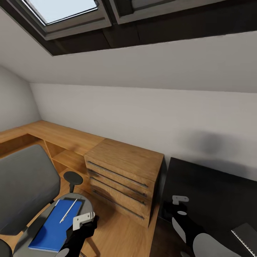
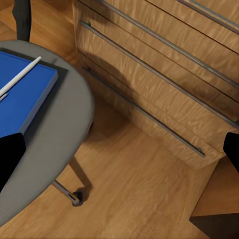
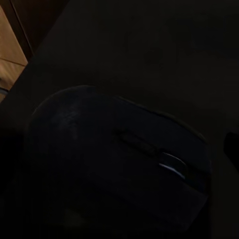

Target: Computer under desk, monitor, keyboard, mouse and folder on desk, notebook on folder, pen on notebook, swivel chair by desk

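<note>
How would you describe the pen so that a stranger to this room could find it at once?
Start at the grey swivel chair beside the wooden drawer cabinet. A bright blue folder lies on its seat. The pen is the thin white stick lying aslant on top of the folder, far slimmer and paler than anything nearby.

Skylight above white wall; wooden drawer cabinet, seemingly four-drawered.

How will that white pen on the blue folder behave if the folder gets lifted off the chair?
The pen is thin and round-looking, lying loose on the flat folder, so it would probably roll or slide off at any tilt. The folder looks rigid enough to lift flat, though its smooth cover likely offers little grip.
</note>
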Tool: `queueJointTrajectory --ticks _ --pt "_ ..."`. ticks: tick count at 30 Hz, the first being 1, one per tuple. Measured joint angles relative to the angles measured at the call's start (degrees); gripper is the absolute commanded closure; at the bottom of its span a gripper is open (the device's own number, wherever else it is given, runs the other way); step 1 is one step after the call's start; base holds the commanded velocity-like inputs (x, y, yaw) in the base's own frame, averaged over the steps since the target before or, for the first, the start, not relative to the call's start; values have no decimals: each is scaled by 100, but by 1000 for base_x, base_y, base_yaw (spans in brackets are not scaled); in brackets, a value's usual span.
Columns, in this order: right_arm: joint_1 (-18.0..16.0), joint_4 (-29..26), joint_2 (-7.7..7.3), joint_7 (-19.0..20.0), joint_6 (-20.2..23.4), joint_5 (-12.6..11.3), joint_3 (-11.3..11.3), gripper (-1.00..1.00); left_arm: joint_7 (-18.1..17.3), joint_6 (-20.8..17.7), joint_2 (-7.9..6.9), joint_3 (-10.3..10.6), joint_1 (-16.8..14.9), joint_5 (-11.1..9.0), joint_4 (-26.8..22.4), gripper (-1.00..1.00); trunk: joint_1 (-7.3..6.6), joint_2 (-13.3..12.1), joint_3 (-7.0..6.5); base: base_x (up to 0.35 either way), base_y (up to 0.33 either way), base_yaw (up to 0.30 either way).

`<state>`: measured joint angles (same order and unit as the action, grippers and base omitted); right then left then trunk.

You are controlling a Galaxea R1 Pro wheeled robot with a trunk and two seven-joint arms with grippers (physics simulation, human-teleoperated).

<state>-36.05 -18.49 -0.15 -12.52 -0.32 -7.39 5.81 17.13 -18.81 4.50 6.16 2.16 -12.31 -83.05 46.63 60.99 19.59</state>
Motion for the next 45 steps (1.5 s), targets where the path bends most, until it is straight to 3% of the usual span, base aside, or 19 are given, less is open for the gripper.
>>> queueJointTrajectory --ticks 5,10,11,41,45 --pt "2 -89 -1 -1 7 -3 0 -100 0 0 0 0 -4 -1 2 -100 87 160 72 0 0 0" --pt "2 -88 -1 -3 7 0 -2 -100 -6 0 0 0 0 -1 2 -100 88 161 72 0 0 0" --pt "2 -88 0 -5 7 1 -2 100 -7 0 0 0 0 -1 2 -100 88 161 72 0 0 0" --pt "1 -69 2 2 -30 6 -1 100 -9 -9 -2 0 -2 -1 9 -100 88 161 72 0 0 0" --pt "5 -46 -5 -11 0 0 -5 100 -15 -9 -2 0 2 -1 10 -100 1 1 2 0 0 0"
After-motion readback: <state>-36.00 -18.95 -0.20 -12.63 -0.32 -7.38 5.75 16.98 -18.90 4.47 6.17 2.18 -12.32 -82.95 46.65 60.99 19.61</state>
